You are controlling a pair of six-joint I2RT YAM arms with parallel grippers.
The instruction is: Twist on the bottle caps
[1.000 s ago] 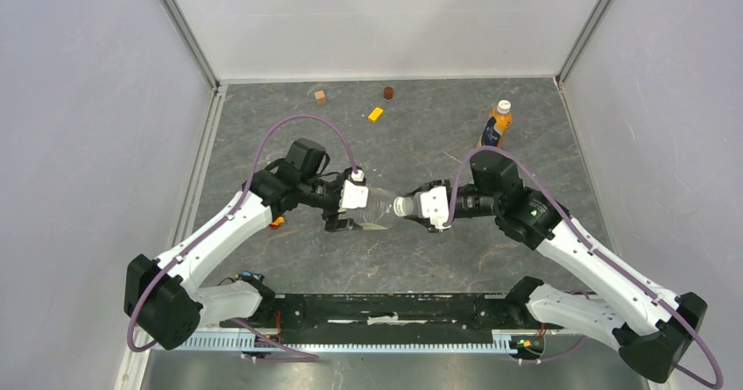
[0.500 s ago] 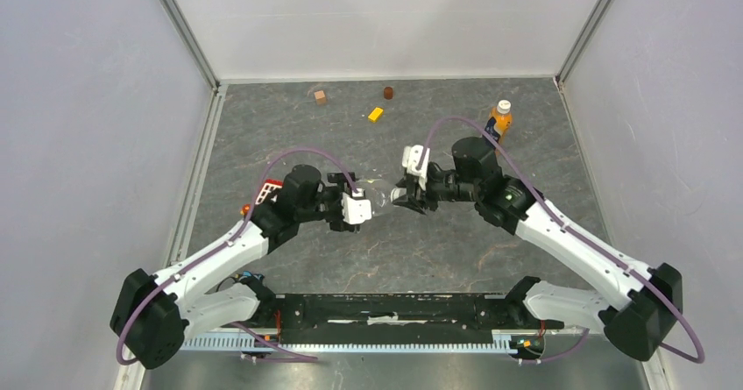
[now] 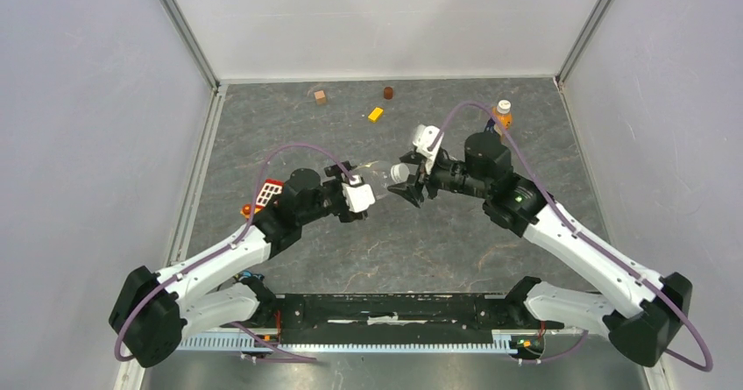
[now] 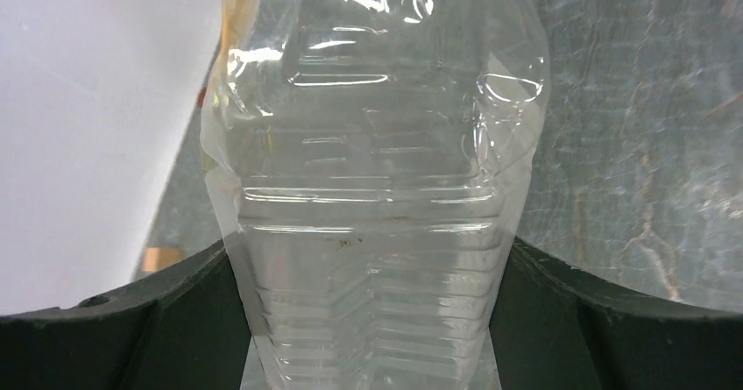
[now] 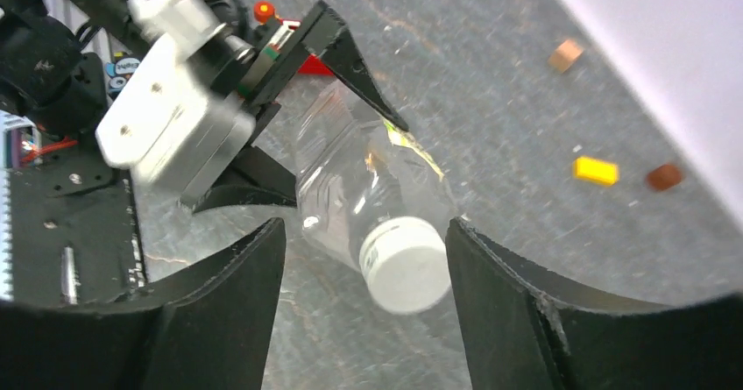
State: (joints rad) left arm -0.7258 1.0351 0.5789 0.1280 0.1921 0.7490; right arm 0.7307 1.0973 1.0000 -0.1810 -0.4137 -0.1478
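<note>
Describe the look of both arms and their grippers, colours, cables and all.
The left arm and right arm have white shells between black joints. A purple cable loops along each. The right arm shows a green light. The left gripper and right gripper have black, tapering fingers on white housings.

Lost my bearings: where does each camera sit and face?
Top external: above, behind the bases, looking down at the table; both arms show.
Left wrist: on the left arm, looks along the left tool, shut on the clear bottle.
Right wrist: on the right arm, faces the white cap inside the open right tool.
All share the bottle.
</note>
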